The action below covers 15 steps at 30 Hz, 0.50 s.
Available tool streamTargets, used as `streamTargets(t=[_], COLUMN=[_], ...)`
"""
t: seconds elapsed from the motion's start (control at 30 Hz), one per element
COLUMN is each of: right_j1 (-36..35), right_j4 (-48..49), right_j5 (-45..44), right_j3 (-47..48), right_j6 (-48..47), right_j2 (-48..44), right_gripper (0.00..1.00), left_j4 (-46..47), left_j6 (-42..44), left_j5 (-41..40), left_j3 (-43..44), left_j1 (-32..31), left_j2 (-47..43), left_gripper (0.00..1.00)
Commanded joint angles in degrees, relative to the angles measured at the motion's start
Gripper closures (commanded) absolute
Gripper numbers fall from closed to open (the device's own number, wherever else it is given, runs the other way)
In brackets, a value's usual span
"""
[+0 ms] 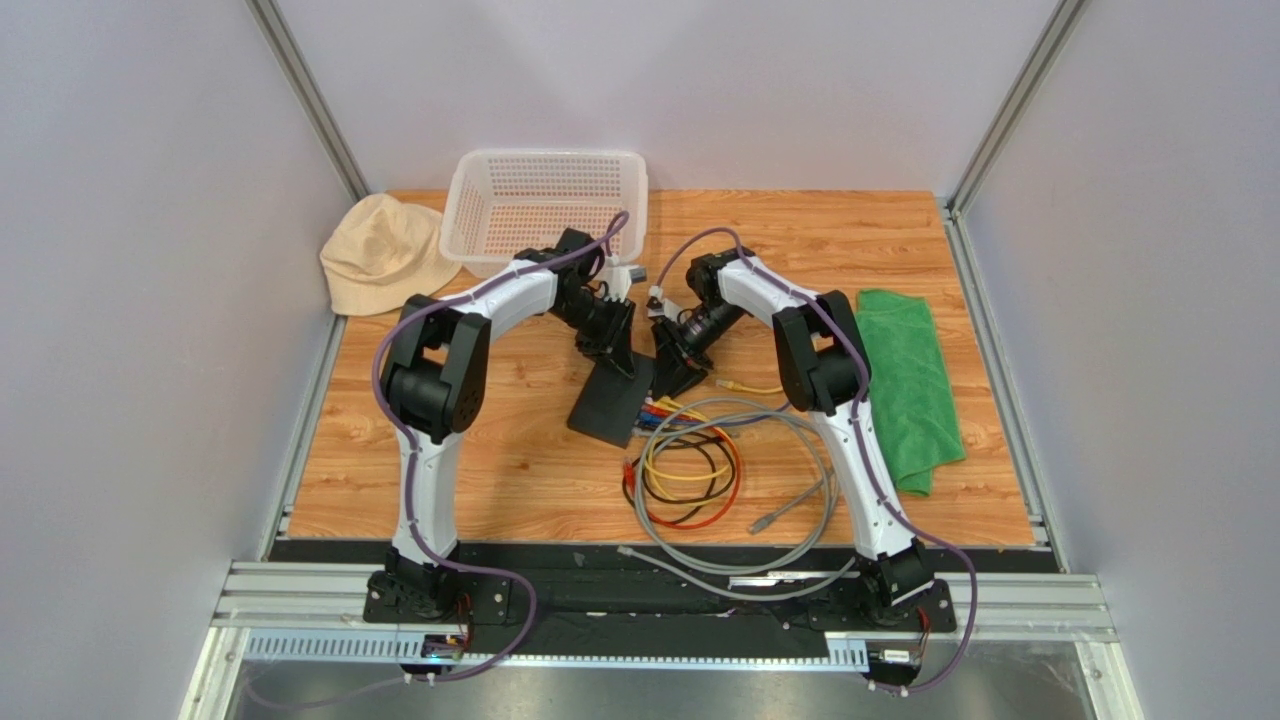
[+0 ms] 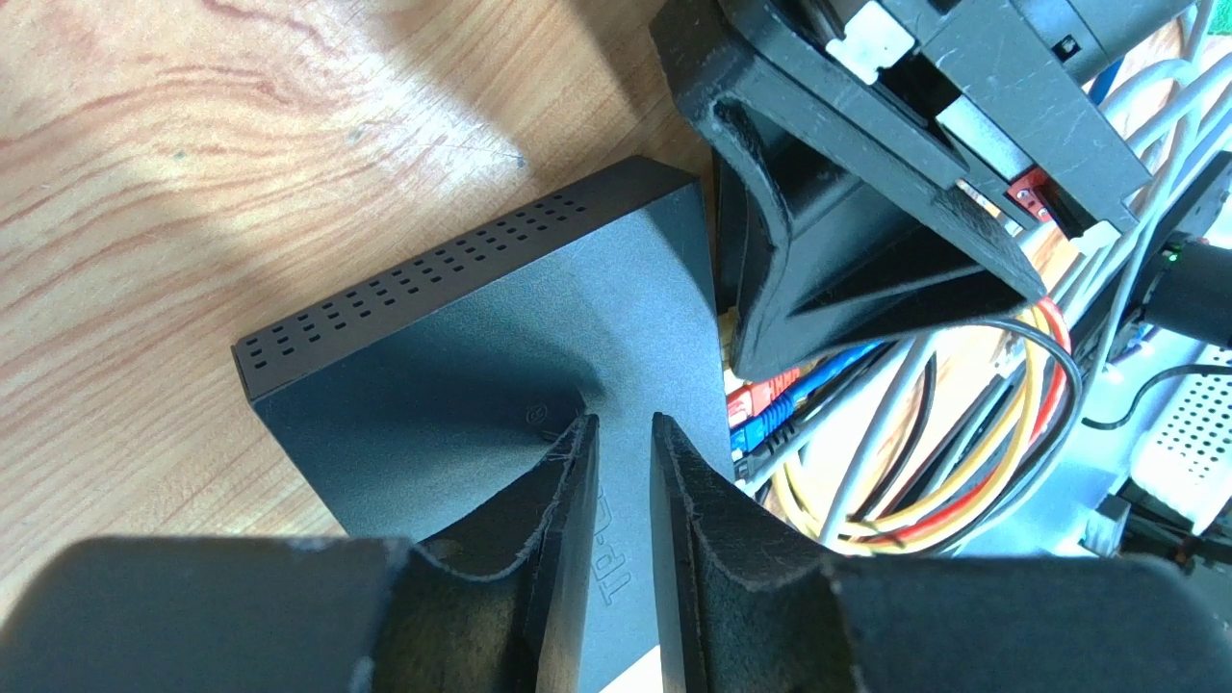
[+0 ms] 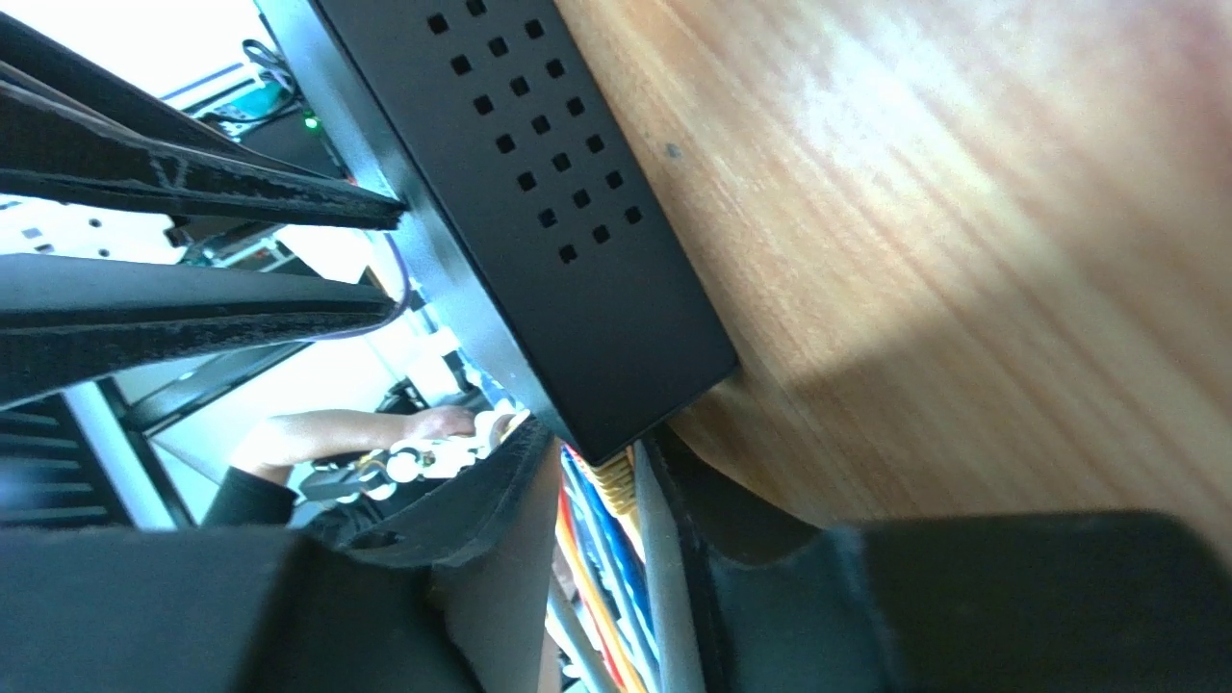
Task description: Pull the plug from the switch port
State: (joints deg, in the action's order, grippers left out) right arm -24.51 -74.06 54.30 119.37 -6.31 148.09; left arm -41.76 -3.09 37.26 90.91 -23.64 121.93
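The switch point(image 1: 613, 402) is a flat black box lying mid-table, with vent holes along one edge point(image 2: 434, 282). Red and blue plugs point(image 2: 759, 404) sit in its port edge, and a yellow plug point(image 3: 615, 484) sits at the corner. My left gripper point(image 2: 622, 422) rests its fingertips on the switch's top face, jaws a narrow gap apart with nothing between them. My right gripper point(image 3: 605, 469) stands at the port edge, its jaws apart and straddling the yellow plug and the grey, blue and orange cables. I cannot tell whether its fingers point(image 3: 492, 498) touch them.
Coiled grey, yellow, red and orange cables point(image 1: 699, 473) trail from the switch towards the near edge. A white basket point(image 1: 549, 203) stands at the back and a beige hat point(image 1: 383, 255) at the back left. A green cloth point(image 1: 902, 383) lies at the right.
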Motion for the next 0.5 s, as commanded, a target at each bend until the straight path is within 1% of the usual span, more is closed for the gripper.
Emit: streamTargets(t=[0.0,0.07,0.17,0.23,0.33,0.37,0.47], right_j1=[-1.5,-1.5,-1.42,-1.24,-1.5,-1.76,-2.99], right_j4=[4.19,4.28,3.58,3.48,5.15,5.16,4.46], right_j5=[-7.91,-7.81,-5.19,-4.55,-7.89,-8.77,-16.04], right_j3=[-1.51,-1.42,-0.9,-0.89,-2.82,-3.09,-3.79], right_j6=[2.43,2.88,2.44,2.7,4.46,4.63,5.77], right_j2=[5.1,5.36,5.98,6.16,5.37,4.84,4.05], right_gripper=[0.64,0.61,0.59,0.6,0.73,0.8,0.91], left_j4=[0.27,0.19,0.1,0.1,0.18,0.19,0.1], left_j6=[2.56,2.74,2.83,3.0,2.83,2.92,3.0], left_j5=[-3.15,-3.15,-3.15,-3.15,-3.24,-3.42,-3.59], left_j3=[-1.35,-1.44,-1.44,-1.44,-1.44,-1.44,-1.62], left_j1=[-2.47,-2.64,-2.73,-2.82,-2.82,-2.9,-3.08], left_j2=[3.05,3.05,3.05,3.05,2.96,2.79,2.53], left_gripper=[0.7,0.7,0.7,0.7,0.7,0.7,0.7])
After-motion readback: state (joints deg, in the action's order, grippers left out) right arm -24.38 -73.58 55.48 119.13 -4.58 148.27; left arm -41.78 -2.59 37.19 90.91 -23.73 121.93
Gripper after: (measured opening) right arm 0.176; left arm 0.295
